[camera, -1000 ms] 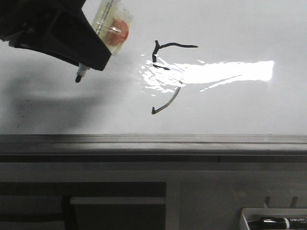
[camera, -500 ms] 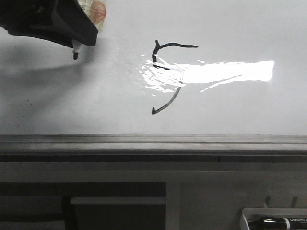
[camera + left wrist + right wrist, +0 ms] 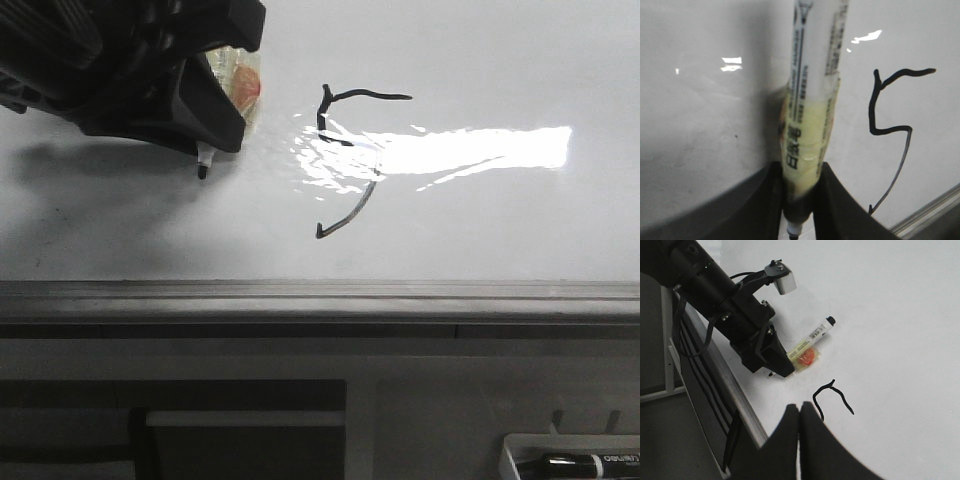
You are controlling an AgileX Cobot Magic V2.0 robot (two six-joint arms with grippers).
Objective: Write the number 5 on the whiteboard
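Note:
The whiteboard (image 3: pixel 500 220) fills the upper part of the front view, with a bright glare patch in its middle. The number 5 (image 3: pixel 370 94) is drawn on it in thin black strokes, partly washed out by the glare. It also shows in the left wrist view (image 3: pixel 871 107) and the right wrist view (image 3: pixel 842 401). My left gripper (image 3: pixel 215 140) is shut on a marker (image 3: pixel 810 125) wrapped in yellowish tape, and its tip (image 3: pixel 203 171) points at the board left of the 5. My right gripper (image 3: pixel 800 412) is shut and empty, out of the front view.
A grey metal rail (image 3: pixel 320 290) runs along the board's near edge. A white tray (image 3: pixel 520 445) at the bottom right holds another marker (image 3: pixel 575 463). My left arm and its cables (image 3: pixel 705 285) lie over the rail side of the board.
My left gripper with the marker first moved up and left, then came back right and down. Its tip now sits closer to the 5. The strokes are unchanged.

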